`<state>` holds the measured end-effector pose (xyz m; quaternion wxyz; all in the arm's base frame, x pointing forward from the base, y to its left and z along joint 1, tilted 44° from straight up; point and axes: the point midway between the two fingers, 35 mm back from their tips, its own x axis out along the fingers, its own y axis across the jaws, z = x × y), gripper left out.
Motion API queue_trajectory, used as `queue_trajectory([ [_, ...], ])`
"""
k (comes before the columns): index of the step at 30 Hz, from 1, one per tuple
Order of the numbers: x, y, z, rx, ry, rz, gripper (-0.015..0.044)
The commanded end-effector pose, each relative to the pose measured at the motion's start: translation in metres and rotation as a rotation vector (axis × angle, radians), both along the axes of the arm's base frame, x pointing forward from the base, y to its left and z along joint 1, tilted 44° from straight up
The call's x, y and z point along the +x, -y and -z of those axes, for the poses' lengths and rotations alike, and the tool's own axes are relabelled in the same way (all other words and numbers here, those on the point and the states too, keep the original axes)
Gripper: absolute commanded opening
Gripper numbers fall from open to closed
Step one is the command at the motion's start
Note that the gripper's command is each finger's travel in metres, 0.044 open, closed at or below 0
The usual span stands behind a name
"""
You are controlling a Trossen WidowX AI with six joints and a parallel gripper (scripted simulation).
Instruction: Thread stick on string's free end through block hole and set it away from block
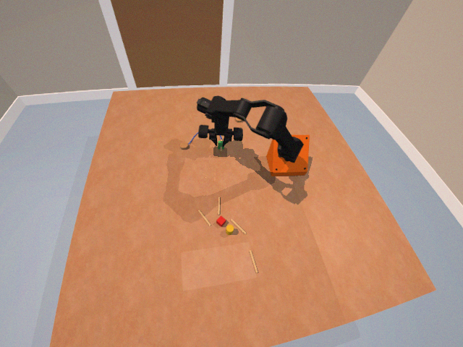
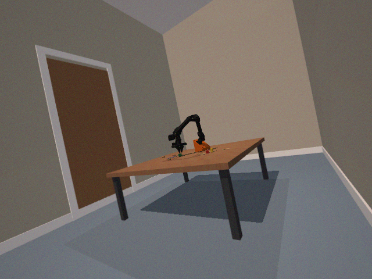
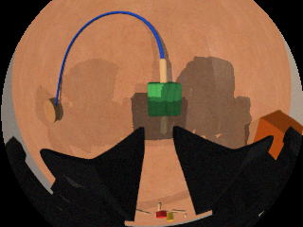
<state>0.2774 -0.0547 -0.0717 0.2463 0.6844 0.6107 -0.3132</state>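
A green block [image 1: 221,143] [image 2: 180,155] [image 3: 164,99] rests on the table. The stick [image 3: 163,71] passes through its hole: one part shows at the string side, and a shorter part shows at the opposite side, in shadow. The blue string [image 1: 192,138] [image 3: 119,12] arcs from the stick to the round wooden button [image 1: 184,144] [image 3: 51,111]. My gripper [image 1: 221,144] [image 2: 180,152] [image 3: 158,131] is partly open with nothing between its fingers. It points down at the block's free-end side, its fingertips either side of the stick's line in the wrist view. Touching cannot be told.
Loose sticks [image 1: 204,217] [image 1: 218,206] [image 1: 238,226] lie around a red cube [image 1: 221,220] [image 3: 161,214] and a yellow cylinder [image 1: 229,228] [image 3: 169,217]. Another stick [image 1: 254,261] lies beyond them. The orange base [image 1: 289,168] [image 2: 200,146] [image 3: 276,124] stands to the right. A tan round piece [image 1: 238,119] shows behind the arm.
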Motion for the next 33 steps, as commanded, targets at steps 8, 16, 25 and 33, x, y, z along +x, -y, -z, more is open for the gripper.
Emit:
queue_trajectory([
  [8, -0.004, -0.017, 0.014, 0.011, -0.011, 0.000, 0.0122],
  [16, -0.004, -0.022, 0.018, 0.013, -0.011, -0.001, 0.0122],
  [25, -0.004, -0.022, 0.018, 0.013, -0.011, -0.001, 0.0122],
  [33, -0.003, -0.021, 0.018, 0.008, -0.007, -0.004, 0.0000],
])
